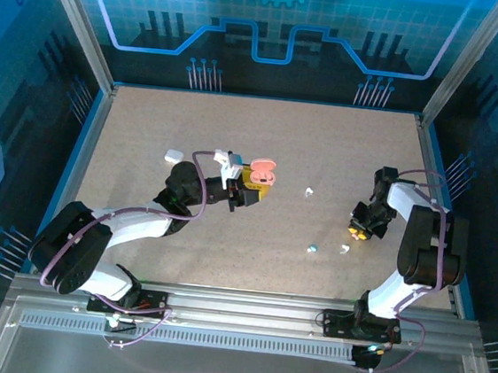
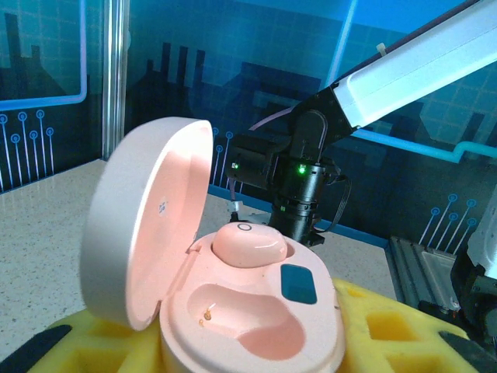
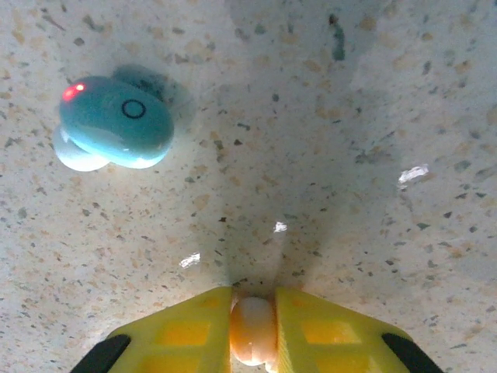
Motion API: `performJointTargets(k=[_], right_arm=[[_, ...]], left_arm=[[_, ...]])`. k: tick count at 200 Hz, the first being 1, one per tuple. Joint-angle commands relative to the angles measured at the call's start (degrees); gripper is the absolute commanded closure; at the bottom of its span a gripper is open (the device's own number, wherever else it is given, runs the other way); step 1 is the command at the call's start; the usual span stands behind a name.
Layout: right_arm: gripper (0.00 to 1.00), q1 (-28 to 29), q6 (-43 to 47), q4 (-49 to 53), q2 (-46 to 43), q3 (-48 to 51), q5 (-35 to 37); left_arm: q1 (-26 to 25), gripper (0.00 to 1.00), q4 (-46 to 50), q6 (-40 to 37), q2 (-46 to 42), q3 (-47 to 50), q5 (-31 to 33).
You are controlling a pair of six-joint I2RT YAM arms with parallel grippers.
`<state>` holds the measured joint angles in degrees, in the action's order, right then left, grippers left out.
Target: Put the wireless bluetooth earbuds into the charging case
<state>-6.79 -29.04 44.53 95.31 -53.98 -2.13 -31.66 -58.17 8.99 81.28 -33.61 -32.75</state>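
Observation:
My left gripper (image 1: 248, 179) is shut on the pink charging case (image 2: 256, 311), held off the table with its lid (image 2: 144, 225) swung open toward the back. One pink earbud (image 2: 248, 243) sits in the case's far socket, and the near socket (image 2: 248, 315) is empty. Low over the table at the right, my right gripper (image 3: 253, 311) is shut on a small pale earbud (image 3: 253, 330), pinched between the yellow fingertips. A light blue earbud (image 3: 116, 128) with a red light lies on the table ahead and to the left of it.
A white earbud (image 1: 309, 191) lies near mid-table and the blue one (image 1: 312, 247) closer to the front. A white case (image 1: 173, 154) rests at the left. Blue walls and metal posts ring the speckled table (image 1: 325, 141).

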Motion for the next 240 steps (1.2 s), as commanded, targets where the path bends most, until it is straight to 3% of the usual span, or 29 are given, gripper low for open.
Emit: performJointTargets(k=[1, 66, 93, 151, 179, 240], right_arm=[[0.8, 1.2, 0.3, 1.0, -4.1, 0.1, -1.8], [0.78, 5.9, -2.2, -6.8, -21.9, -3.5, -24.8], [0.77, 13.7, -1.0, -5.0, -20.1, -6.1, -19.4], [0.78, 29.2, 3.0, 4.1, 0.7, -14.7, -4.7], [0.78, 31.8, 2.5, 4.5, 7.6, -16.5, -2.4], [0.75, 35.6, 4.0, 7.8, 16.3, -20.0, 1.9]], left_arm=[[0.4, 0.61, -1.2, 0.0, -0.6, -0.6, 0.2], [0.4, 0.61, -3.2, 1.3, 0.3, -1.0, 1.7], [0.3, 0.61, -4.7, 1.4, -0.2, -0.3, 3.5], [0.8, 0.61, -2.2, -2.8, -7.6, 4.6, 12.1], [1.4, 0.61, 0.0, -4.5, -11.6, 6.2, 15.0], [1.9, 0.61, 1.7, -5.1, -12.6, 5.7, 14.1]])
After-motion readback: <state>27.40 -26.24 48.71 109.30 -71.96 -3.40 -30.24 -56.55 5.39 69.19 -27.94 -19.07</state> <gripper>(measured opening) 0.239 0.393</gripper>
